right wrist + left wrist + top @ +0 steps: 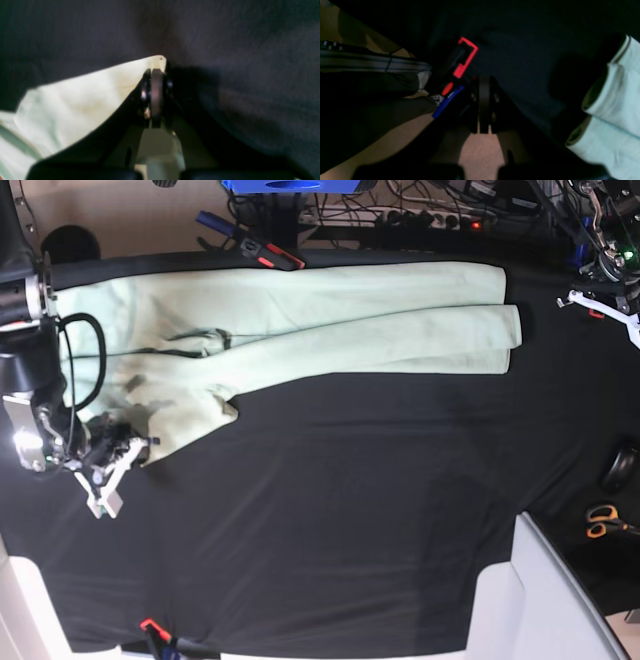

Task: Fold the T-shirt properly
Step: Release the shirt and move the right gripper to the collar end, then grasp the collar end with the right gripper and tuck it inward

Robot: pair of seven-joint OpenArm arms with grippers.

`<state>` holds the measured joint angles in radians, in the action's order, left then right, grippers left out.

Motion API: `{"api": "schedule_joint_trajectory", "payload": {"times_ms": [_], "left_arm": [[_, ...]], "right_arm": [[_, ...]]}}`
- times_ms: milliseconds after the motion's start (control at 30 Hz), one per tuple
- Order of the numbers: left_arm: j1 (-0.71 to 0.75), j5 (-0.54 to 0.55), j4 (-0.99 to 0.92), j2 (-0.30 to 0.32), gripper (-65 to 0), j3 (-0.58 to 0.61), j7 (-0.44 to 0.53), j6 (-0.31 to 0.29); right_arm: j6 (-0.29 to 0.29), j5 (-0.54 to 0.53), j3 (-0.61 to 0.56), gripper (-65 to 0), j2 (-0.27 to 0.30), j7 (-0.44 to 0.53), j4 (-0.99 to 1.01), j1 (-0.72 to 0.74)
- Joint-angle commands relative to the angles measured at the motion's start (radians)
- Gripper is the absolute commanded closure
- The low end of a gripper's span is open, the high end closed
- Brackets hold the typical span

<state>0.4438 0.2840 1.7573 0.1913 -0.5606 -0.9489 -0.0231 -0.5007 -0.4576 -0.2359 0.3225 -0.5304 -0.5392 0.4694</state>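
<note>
Now | T-shirt (300,320) | pale mint, folded lengthwise, creased, on black tablecloth (350,510)

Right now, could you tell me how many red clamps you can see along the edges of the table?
3. One red clamp grips the far edge of the black tablecloth beside the T-shirt; the other clamps sit on the near edge and the right edge. More may be hidden.

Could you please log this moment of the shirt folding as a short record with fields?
garment: T-shirt, partly folded, along the far side of the black tablecloth
right pincer: shut on a corner of the T-shirt
left pincer: shut, holding nothing, clear of the shirt
nearby: scissors at the table edge; red clamp near the left pincer
</note>
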Motion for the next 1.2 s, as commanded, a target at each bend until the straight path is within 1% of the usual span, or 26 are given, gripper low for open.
{"api": "schedule_joint_trajectory", "payload": {"times_ms": [0,100,233,333,400,500,667,700,800,1000,1167], "left_arm": [[0.002,-0.009,0.014,0.015,0.0,-0.006,0.015,0.005],[-0.021,-0.018,0.011,0.015,0.0,-0.006,0.015,0.005],[-0.027,-0.018,-0.023,0.017,0.0,-0.006,0.015,0.005],[-0.046,-0.018,-0.032,0.015,0.0,-0.005,0.015,0.005],[-0.047,-0.018,-0.044,0.015,0.0,-0.005,0.015,0.005],[-0.067,-0.018,-0.05,0.017,0.0,-0.005,0.015,0.005],[-0.069,-0.018,-0.052,0.02,0.0,-0.005,0.015,0.005],[-0.069,-0.018,-0.052,0.021,0.0,-0.005,0.015,0.005],[-0.079,-0.018,-0.052,0.021,0.0,-0.005,0.015,0.005],[-0.092,-0.019,-0.087,0.023,0.0,-0.005,0.015,0.005],[-0.101,-0.019,-0.089,0.023,0.0,-0.005,0.015,0.005]], "right_arm": [[-0.009,-0.008,0.003,0.0,0.017,-0.007,-0.058,0.002],[-0.009,-0.01,0.02,0.0,0.031,-0.061,-0.218,-0.079],[-0.009,-0.008,0.132,0.0,0.028,-0.156,-0.428,-0.197],[-0.009,-0.008,0.177,0.0,0.03,-0.205,-0.572,-0.268],[-0.009,-0.008,0.201,0.0,0.03,-0.254,-0.666,-0.301],[-0.008,-0.008,0.257,0.0,0.022,-0.333,-0.783,-0.364],[-0.003,-0.008,0.321,0.0,-0.015,-0.415,-0.95,-0.478],[-0.003,-0.008,0.327,0.0,-0.033,-0.426,-0.977,-0.501],[-0.003,-0.008,0.327,0.0,-0.052,-0.432,-1.05,-0.573],[-0.002,-0.008,0.327,0.0,-0.062,-0.432,-1.152,-0.688],[-0.005,-0.008,0.327,0.0,-0.061,-0.432,-1.231,-0.78]]}}
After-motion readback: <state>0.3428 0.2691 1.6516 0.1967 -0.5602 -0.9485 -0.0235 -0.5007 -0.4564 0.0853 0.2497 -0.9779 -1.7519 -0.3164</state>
